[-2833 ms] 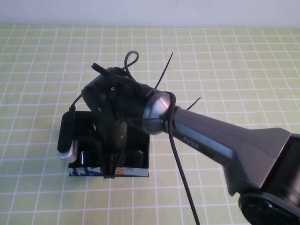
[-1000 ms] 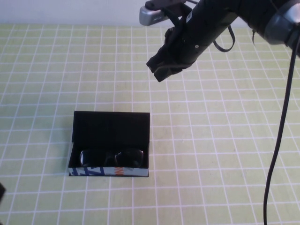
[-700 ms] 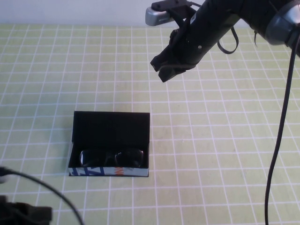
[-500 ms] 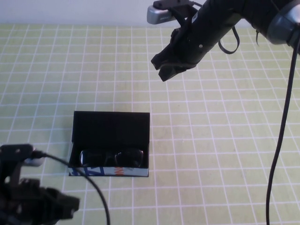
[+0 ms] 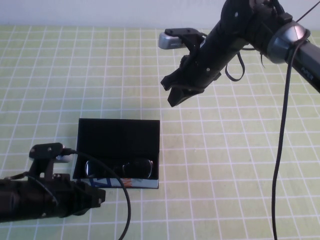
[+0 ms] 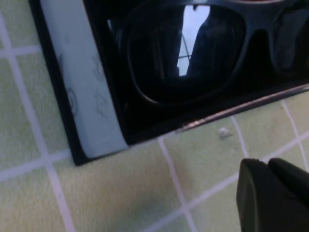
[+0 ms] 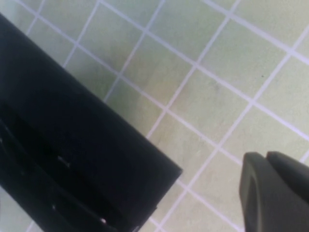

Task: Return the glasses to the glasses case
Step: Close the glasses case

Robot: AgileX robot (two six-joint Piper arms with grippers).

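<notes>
Glasses case (image 5: 118,152) sits on the green checked bench (image 5: 240,165), toward the near-left part, lid open and standing up along its far side. Pale printed strip runs along the near edge.

Glasses (image 5: 119,168) lie inside the case, in the near half of the tray, lenses facing up. Left wrist view: one tinted lens (image 6: 186,50) and thick black frame fill the tray, close against the case wall (image 6: 79,92).

Left gripper (image 5: 97,196) low over the bench at the near-left corner, just beside the near-left corner of the case, not touching it. Fingertips (image 6: 270,193) pressed together, clenched on nothing.

Right gripper (image 5: 176,95) raised above the bench, beyond the case toward the far edge, well apart from it. Fingertips (image 7: 273,191) closed together, empty; case lid (image 7: 72,159) below them in the right wrist view.
</notes>
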